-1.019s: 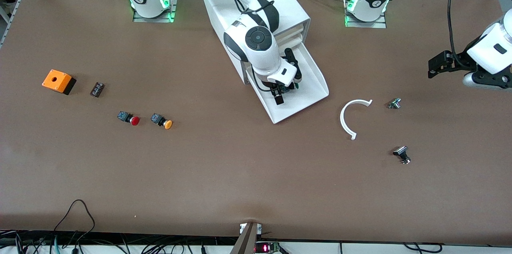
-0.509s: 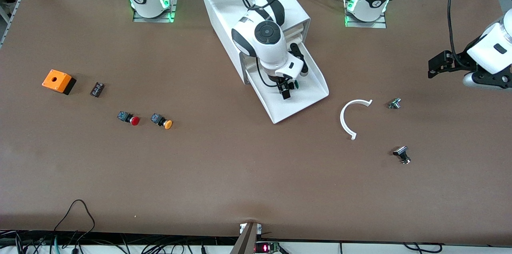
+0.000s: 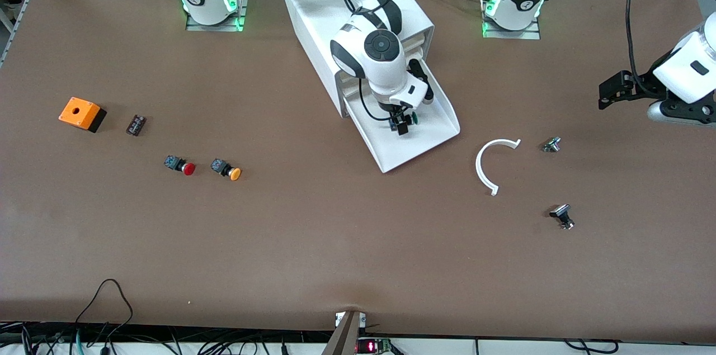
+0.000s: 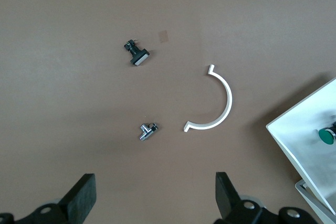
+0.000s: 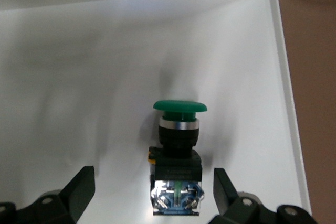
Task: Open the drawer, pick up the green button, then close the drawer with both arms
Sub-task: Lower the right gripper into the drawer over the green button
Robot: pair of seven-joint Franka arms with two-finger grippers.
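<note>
Now the right hand (image 3: 401, 123) hangs wide open astride the button (image 5: 178, 150) in the pulled-out drawer (image 3: 433, 140); closing off-centre could tip it. Left hand (image 4: 152, 203) waits, open, empty, near the table's end.

Orange box (image 3: 82, 113), red-cap btn (image 3: 181, 166), orange-cap btn (image 3: 226, 169) toward right arm's end; white C-ring (image 3: 488, 166) toward left arm's.

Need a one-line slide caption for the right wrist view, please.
Open right gripper poised over the green button lying in the pulled-out white drawer.
</note>
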